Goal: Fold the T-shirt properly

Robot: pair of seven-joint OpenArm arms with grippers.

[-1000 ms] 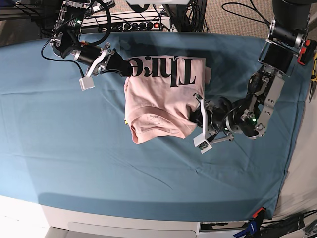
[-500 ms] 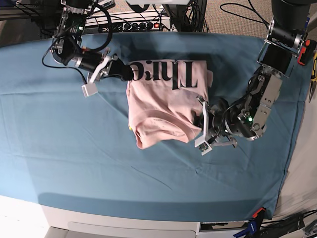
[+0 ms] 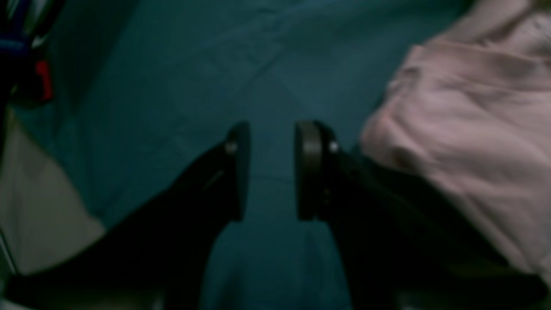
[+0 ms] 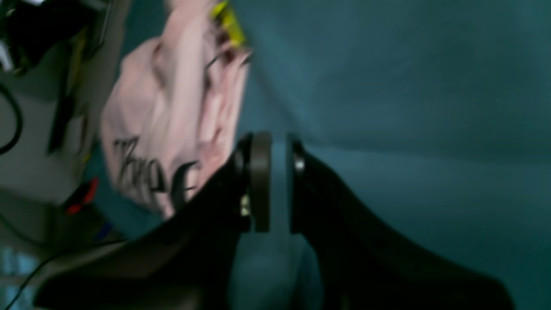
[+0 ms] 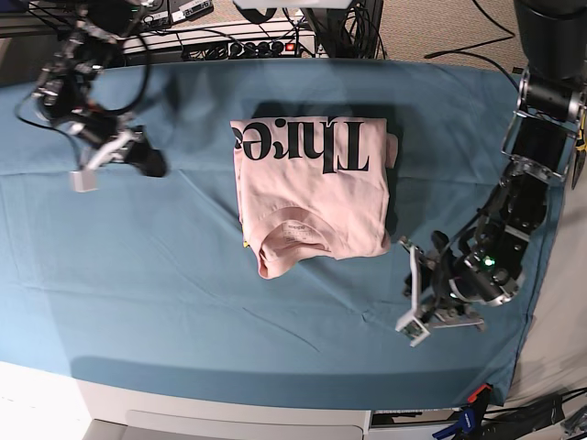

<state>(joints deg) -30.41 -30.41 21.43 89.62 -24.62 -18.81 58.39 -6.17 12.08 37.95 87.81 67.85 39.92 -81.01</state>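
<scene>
On the teal cloth point(image 5: 183, 275), toward the far middle, the T-shirt point(image 5: 312, 197) lies folded into a compact rectangle, with its black "Three" lettering along the far edge and the collar and label at the near edge. A small fold of pink sticks out at its far right corner, and a scrap of yellow shows at its left edge. Neither arm touches it. Well to its left, the right gripper point(image 5: 151, 163) hangs over bare cloth; in the right wrist view its black fingers point(image 4: 260, 181) stand only a narrow slit apart with nothing but teal between them, and the shirt lies off to one side. Near and right of the shirt, the left gripper point(image 5: 408, 275) hangs well above the cloth; in the left wrist view its two pads point(image 3: 310, 170) stand parted by a clear gap, holding nothing, with the pink fabric just beside the outer finger. Cables and a power strip point(image 5: 248, 44) run along the far edge of the table.
</scene>
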